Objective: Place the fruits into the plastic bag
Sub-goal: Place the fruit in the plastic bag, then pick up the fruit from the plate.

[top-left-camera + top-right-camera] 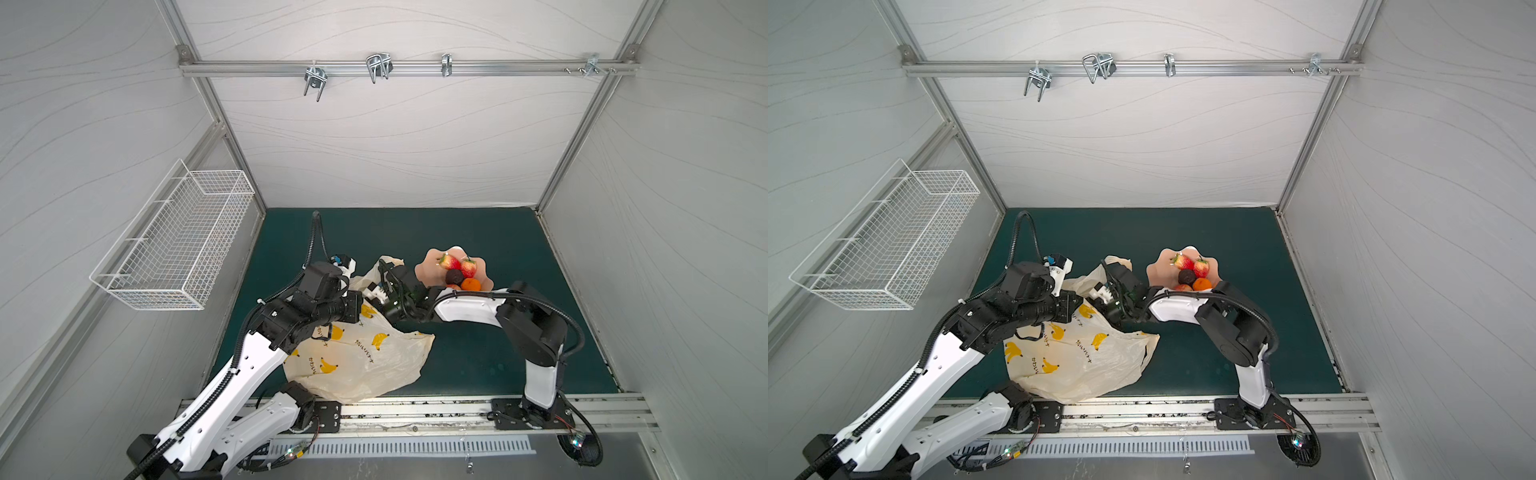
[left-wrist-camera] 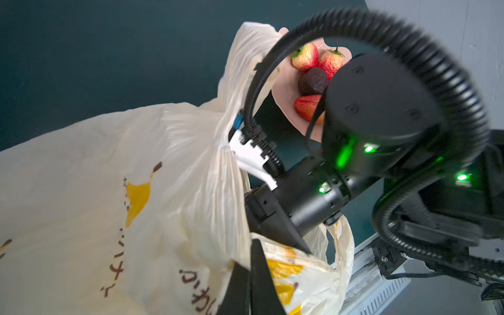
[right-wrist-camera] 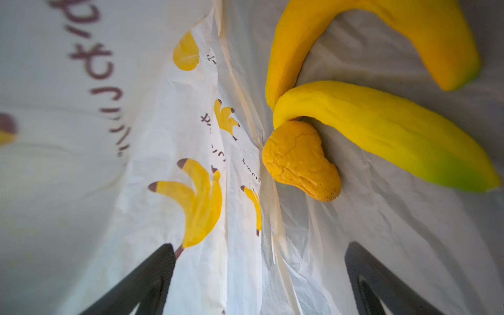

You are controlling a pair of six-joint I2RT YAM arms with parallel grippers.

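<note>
The cream plastic bag (image 1: 361, 365) (image 1: 1075, 361) lies on the green mat. My left gripper (image 2: 249, 259) is shut on a fold of its rim, holding the mouth up. My right gripper (image 3: 259, 245) reaches inside the mouth, open, with nothing between its fingers. Ahead of it in the bag lie two yellow bananas (image 3: 381, 131) (image 3: 381, 32) and a yellow-orange lemon-like fruit (image 3: 300, 161). The pink dish (image 1: 428, 270) right of the bag holds strawberries (image 1: 450, 262) (image 1: 468, 268), a dark brown piece (image 1: 454, 276), an orange (image 1: 471, 284) and a third strawberry (image 2: 306, 105).
A white wire basket (image 1: 174, 245) hangs on the left wall. Metal hooks (image 1: 378, 66) sit on the rail high at the back. My right forearm (image 1: 465, 309) crosses just in front of the dish. Bare mat (image 1: 478, 361) lies right of the bag.
</note>
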